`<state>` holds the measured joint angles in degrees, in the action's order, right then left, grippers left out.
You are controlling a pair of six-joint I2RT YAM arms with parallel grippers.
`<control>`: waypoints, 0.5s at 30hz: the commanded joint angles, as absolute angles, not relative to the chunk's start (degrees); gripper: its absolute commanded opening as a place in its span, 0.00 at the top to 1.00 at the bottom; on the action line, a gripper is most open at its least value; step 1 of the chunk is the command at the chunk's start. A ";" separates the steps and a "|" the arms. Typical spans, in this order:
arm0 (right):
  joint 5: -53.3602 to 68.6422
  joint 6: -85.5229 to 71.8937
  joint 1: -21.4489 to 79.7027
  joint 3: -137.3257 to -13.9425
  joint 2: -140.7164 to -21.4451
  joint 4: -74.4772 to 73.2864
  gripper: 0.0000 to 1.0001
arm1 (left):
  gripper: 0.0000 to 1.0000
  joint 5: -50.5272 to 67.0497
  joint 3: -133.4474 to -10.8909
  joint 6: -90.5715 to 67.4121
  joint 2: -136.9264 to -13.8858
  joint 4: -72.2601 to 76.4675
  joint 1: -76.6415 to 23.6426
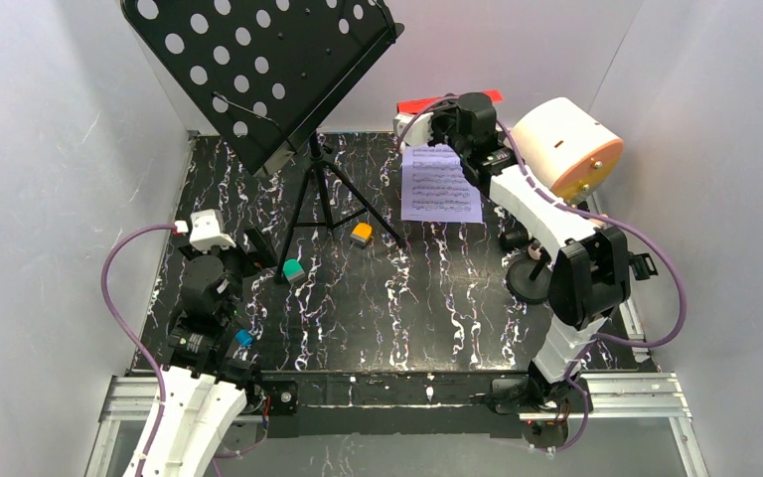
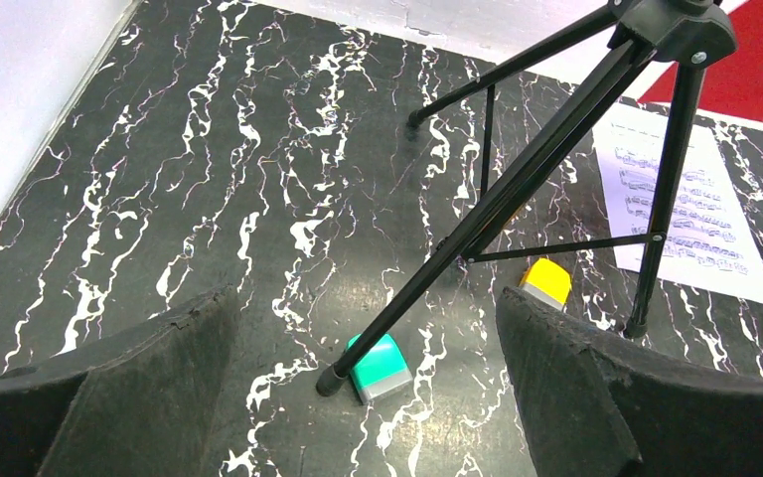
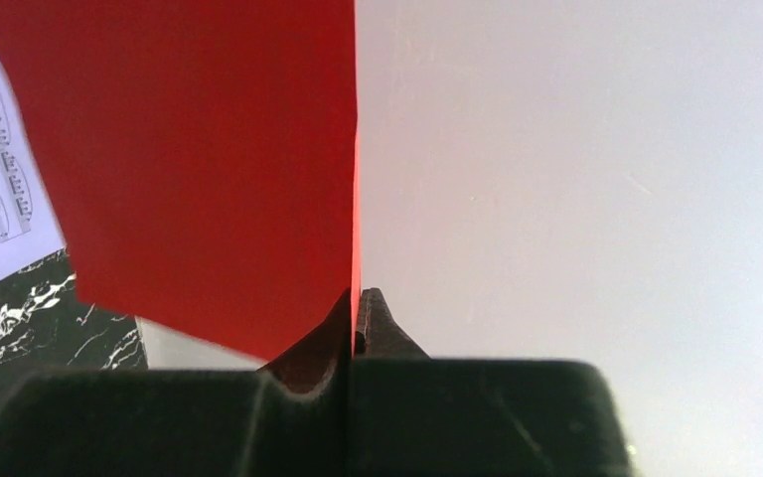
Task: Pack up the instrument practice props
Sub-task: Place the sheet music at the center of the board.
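Note:
The black perforated music rack (image 1: pixel 258 70) stands on its tripod (image 1: pixel 323 199) at the back left. My right gripper (image 1: pixel 442 124) is shut on the edge of the red music sheet (image 1: pixel 415 104) and holds it up by the back wall; the sheet fills the left half of the right wrist view (image 3: pixel 209 149) above the closed jaws (image 3: pixel 356 308). The white music sheet (image 1: pixel 441 184) lies flat below it. My left gripper (image 1: pixel 250 250) is open and empty near the tripod's left foot (image 2: pixel 330 381). A black round base (image 1: pixel 529 280) shows partly behind the right arm. The microphones are hidden.
A green block (image 1: pixel 294 270) touches the tripod foot and an orange block (image 1: pixel 362 234) lies under the tripod. The big white cylinder with an orange face (image 1: pixel 568 147) stands at the back right. White walls close in three sides.

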<state>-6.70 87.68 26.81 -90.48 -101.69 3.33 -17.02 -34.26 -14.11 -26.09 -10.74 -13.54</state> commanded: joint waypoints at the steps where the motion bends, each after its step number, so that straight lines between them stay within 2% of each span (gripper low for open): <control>1: -6.58 90.45 26.91 -84.40 -98.96 10.45 0.99 | 0.02 -18.15 -34.80 -13.97 -25.39 -10.64 -13.80; 10: -7.69 86.36 26.98 -69.17 -102.67 16.36 0.99 | 0.02 -17.37 -34.58 -14.06 -25.40 -10.68 -13.95; 15: -7.28 82.10 26.94 -65.37 -106.44 19.39 0.99 | 0.02 -16.94 -34.62 -14.06 -25.55 -10.60 -13.91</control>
